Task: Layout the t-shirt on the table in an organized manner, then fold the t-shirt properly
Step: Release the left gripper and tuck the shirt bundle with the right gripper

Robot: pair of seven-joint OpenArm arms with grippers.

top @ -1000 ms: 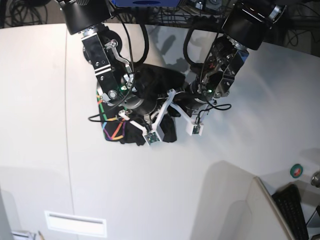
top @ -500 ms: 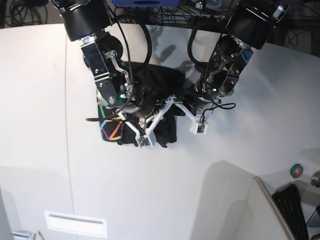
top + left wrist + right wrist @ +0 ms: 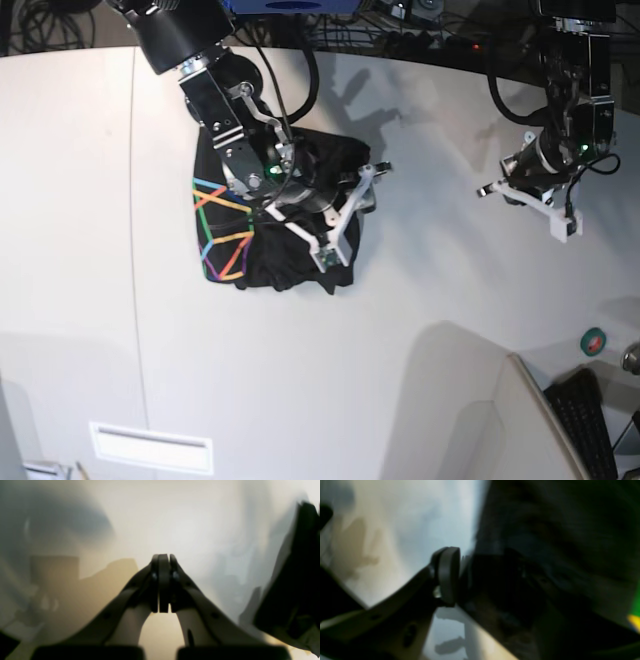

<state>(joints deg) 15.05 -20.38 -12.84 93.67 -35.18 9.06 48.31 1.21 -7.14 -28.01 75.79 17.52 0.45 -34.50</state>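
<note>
Crumpled black t-shirt [image 3: 290,215] lies heaped at upper centre of the off-white desk [image 3: 420,330], print at its left. Right pincer [image 3: 345,215] spread apart over the heap, gripping nothing discernible; left pincer [image 3: 530,195] pressed together, empty, upper right. Fabric soft, limp: best taken at hem corners or shoulders

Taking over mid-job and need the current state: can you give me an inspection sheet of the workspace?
Surface: off-white table, thin dark seam at its left.
Job's things: black t-shirt bunched in a heap, coloured print showing at its left side; not laid out.
Clutter: small green-red round object near the right edge.
Grippers: left gripper shut, empty, off the shirt; right gripper over the shirt, jaws open.
Cables: black cables along both arms.
Surroundings: keyboard at lower right.
</note>
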